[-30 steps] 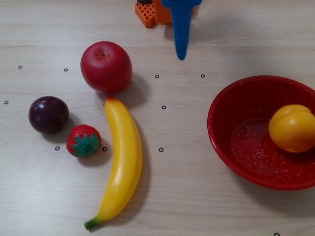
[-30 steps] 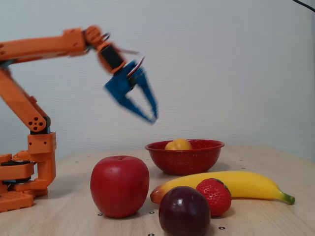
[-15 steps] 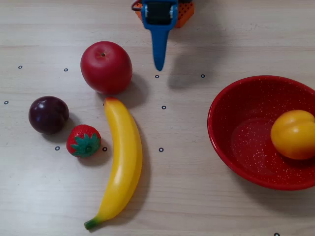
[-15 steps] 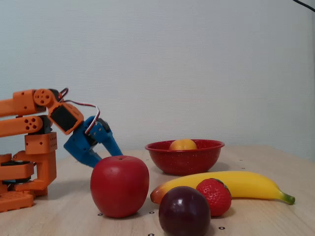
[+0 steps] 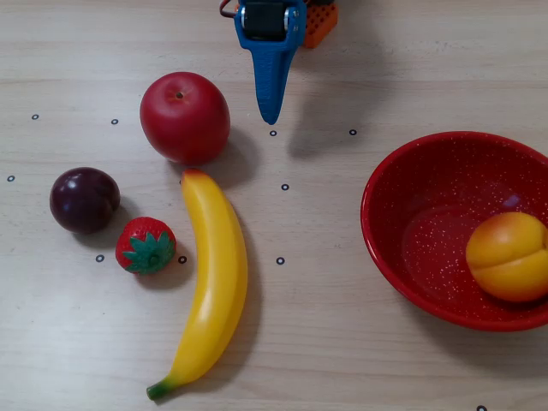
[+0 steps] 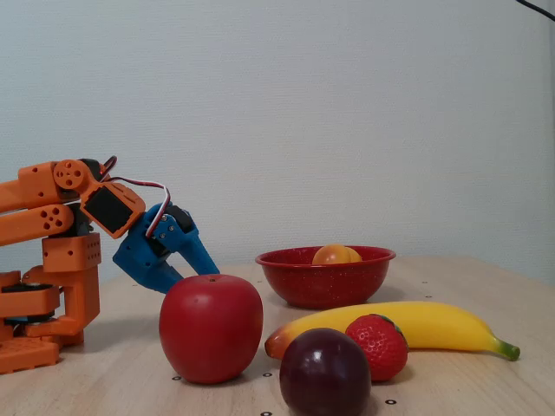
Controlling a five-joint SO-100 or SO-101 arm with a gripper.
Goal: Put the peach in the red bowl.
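Note:
The yellow-orange peach (image 5: 509,255) lies inside the red bowl (image 5: 402,248) at the right of the overhead view. In the fixed view the peach's top (image 6: 336,254) shows above the red bowl's rim (image 6: 323,279). My blue gripper (image 5: 271,116) is at the top centre of the overhead view, pointing down, open and empty, well left of the bowl and just right of the red apple. In the fixed view the gripper (image 6: 211,267) is low behind the apple, folded back near the orange arm base.
A red apple (image 5: 184,116), a dark purple plum (image 5: 84,199), a strawberry (image 5: 146,245) and a long yellow banana (image 5: 211,282) lie on the left half of the wooden table. The orange arm base (image 6: 48,286) stands at the left in the fixed view.

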